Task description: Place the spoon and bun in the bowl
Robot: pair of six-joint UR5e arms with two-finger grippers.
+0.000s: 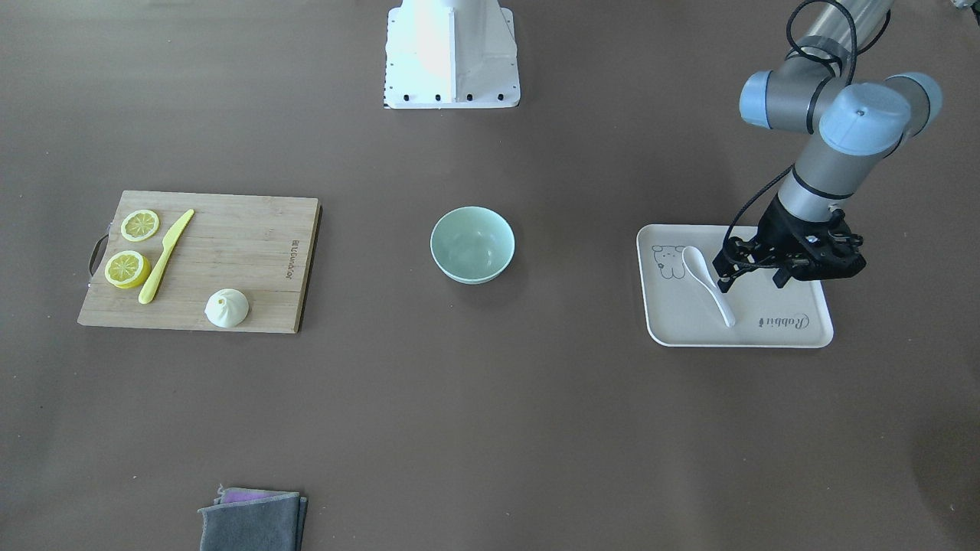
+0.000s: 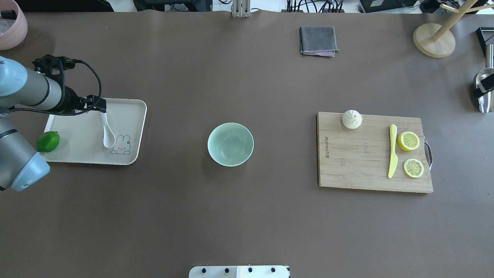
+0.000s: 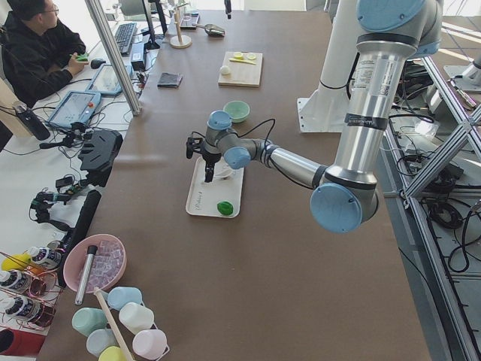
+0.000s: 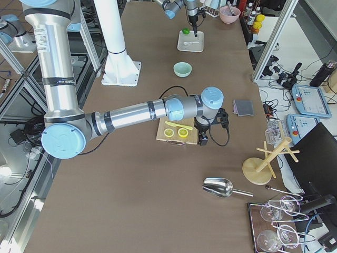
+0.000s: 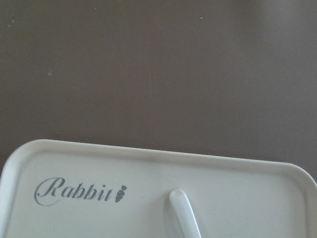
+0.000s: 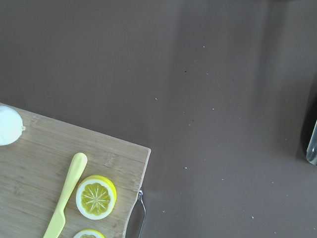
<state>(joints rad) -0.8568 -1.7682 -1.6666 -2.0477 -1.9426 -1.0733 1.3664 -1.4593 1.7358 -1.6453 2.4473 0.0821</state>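
Now the left gripper (image 1: 752, 282) hovers over the spoon (image 1: 712, 289) on the rabbit tray (image 1: 689, 325).
Its jaws stand wide and empty; centre them across the thin handle, come down square, and close gently so the glossy spoon does not skid.

Overhead and front cameras look steeply down from opposite sides, sharing the bowl (image 2: 230, 144); end cameras view the table (image 3: 285, 263) lengthwise from afar; wrist cameras sit close over tray (image 5: 148, 151) and cutting board (image 6: 29, 148)
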